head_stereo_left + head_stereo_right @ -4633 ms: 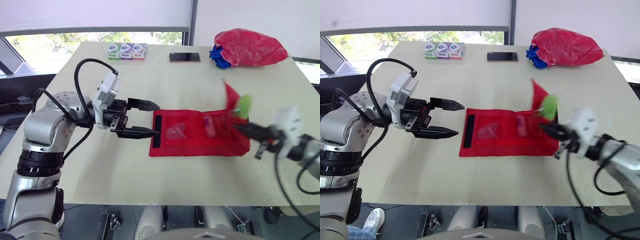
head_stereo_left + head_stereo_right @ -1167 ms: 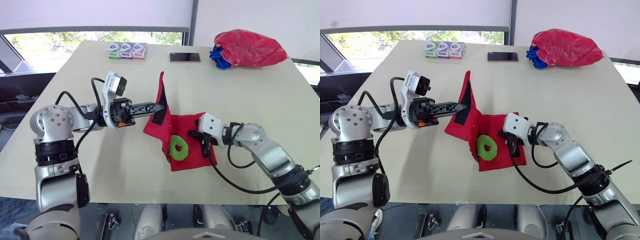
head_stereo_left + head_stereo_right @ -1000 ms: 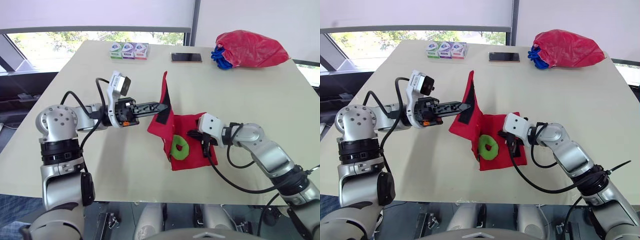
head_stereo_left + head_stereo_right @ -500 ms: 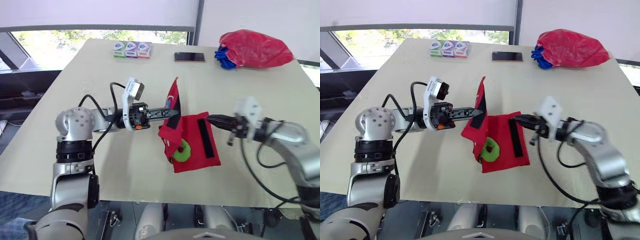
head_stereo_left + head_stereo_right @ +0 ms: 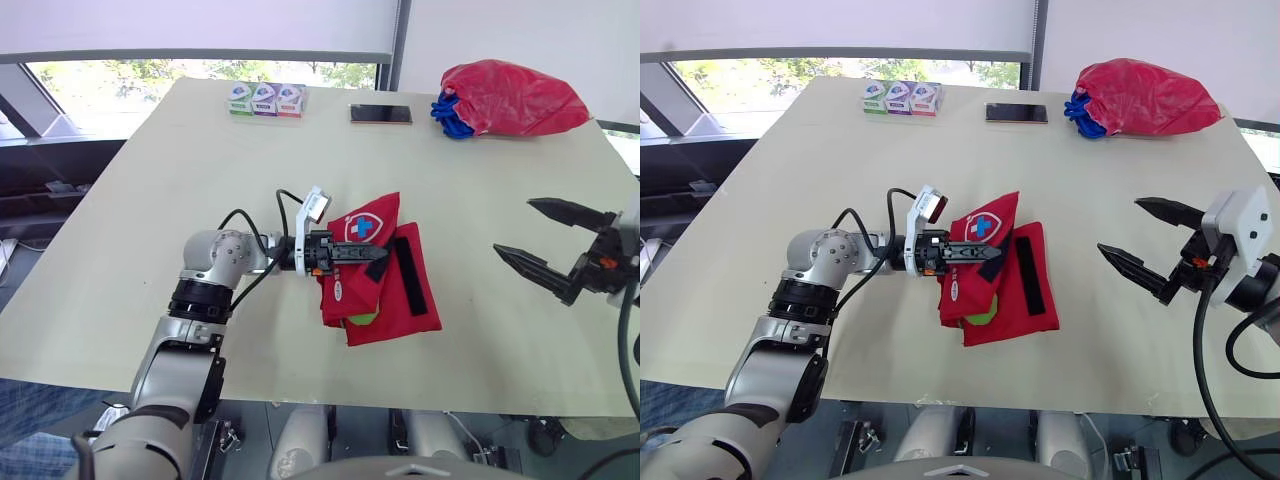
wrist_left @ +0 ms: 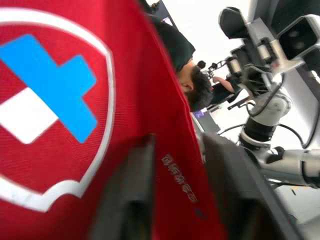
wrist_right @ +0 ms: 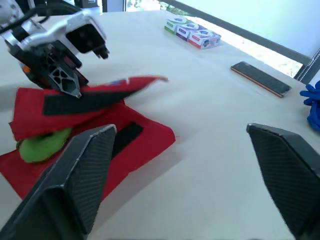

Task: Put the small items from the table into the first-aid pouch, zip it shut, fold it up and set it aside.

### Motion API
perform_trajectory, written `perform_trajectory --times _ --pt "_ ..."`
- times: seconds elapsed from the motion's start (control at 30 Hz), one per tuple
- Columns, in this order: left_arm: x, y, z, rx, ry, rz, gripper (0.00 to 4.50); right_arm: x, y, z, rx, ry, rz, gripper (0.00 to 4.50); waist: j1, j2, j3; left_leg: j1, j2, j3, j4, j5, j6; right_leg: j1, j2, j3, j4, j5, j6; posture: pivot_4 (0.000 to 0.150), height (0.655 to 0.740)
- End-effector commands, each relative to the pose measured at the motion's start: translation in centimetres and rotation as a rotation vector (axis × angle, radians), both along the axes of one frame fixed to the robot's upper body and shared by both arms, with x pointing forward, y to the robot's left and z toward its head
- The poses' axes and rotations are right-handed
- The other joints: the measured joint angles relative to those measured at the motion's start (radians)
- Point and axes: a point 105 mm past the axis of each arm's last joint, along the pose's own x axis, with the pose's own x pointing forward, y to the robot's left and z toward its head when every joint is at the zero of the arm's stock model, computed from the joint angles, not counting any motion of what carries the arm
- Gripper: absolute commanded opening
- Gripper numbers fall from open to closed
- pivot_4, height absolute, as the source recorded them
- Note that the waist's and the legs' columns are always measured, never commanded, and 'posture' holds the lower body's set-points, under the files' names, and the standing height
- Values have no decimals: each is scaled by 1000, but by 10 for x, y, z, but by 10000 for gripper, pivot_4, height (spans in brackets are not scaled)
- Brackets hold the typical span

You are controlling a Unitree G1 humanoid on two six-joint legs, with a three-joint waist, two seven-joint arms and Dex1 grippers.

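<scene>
Fingers (image 5: 350,254) of the left gripper (image 5: 372,256) are partly open at the upper flap of the first-aid pouch (image 5: 390,318). Those of the right gripper (image 5: 513,226) are spread wide and hold nothing.

Head views. The pouch lies near the middle of the worktop (image 5: 180,150), towards its near edge. The flap bearing the cross emblem (image 5: 362,226) is folded over the lower panel, and the left gripper is there. A black strip (image 5: 408,272) runs along the exposed panel. A green item (image 5: 362,318) shows at the edge of the fold. The right gripper hovers well apart from the pouch, over the right side of the worktop. Three small boxes (image 5: 265,99), a phone (image 5: 381,114) and a red bag (image 5: 510,97) sit along the far edge.

Left wrist view. Red fabric with the emblem passes between the two fingers. Between them is cloth only, with no rigid part in it.

Right wrist view. The open fingers frame mostly bare table, with the pouch to the left. The flap stands raised off the lower panel at the left gripper.

Handling. The pouch appears light, soft and limp. A fold will probably not keep its shape unless it is pressed flat or fastened, presumably by the black strip. Take hold at a hemmed edge or corner, pinching the cloth layers together, not on the bulge over the contents. The green item could slip out if the pouch is lifted by the flap alone. Whether the zip is shut cannot be seen. Folding looks partly done, and the pouch is not yet set aside.
</scene>
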Motion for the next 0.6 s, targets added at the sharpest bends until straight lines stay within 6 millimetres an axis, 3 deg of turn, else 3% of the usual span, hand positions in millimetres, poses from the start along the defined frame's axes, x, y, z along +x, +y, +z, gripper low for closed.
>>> perform_trajectory --times 0.03,0.07,0.13,0.33,0.6 --pt "0 -10 10 -31 -43 -46 33263 -7 -3 13 -14 -62 -29 45000 0 0 0 0 0 0 0 0 0 0 0 0 0 0 0 1500 7400" --pt "-1 -11 10 -35 -45 -56 38434 -7 -3 13 -13 -63 -35 45000 -1 0 0 0 0 0 0 0 0 0 0 0 0 0 0 1500 7400" --pt "-2 -13 11 -44 -46 -74 44115 -8 -4 14 -10 -64 -44 45000 0 0 0 0 0 0 0 0 0 0 0 0 0 0 0 1500 7400" --pt "-2 -20 10 -33 -106 -97 44115 -11 -6 13 -5 -64 -61 45000 0 0 0 -1 0 0 0 0 0 0 0 1 0 0 0 1500 7400" --pt "-14 -28 15 -10 -342 -167 44115 -12 -7 13 -2 -63 -71 45000 0 0 0 -1 0 -1 0 0 0 0 0 1 0 0 0 1500 7400"
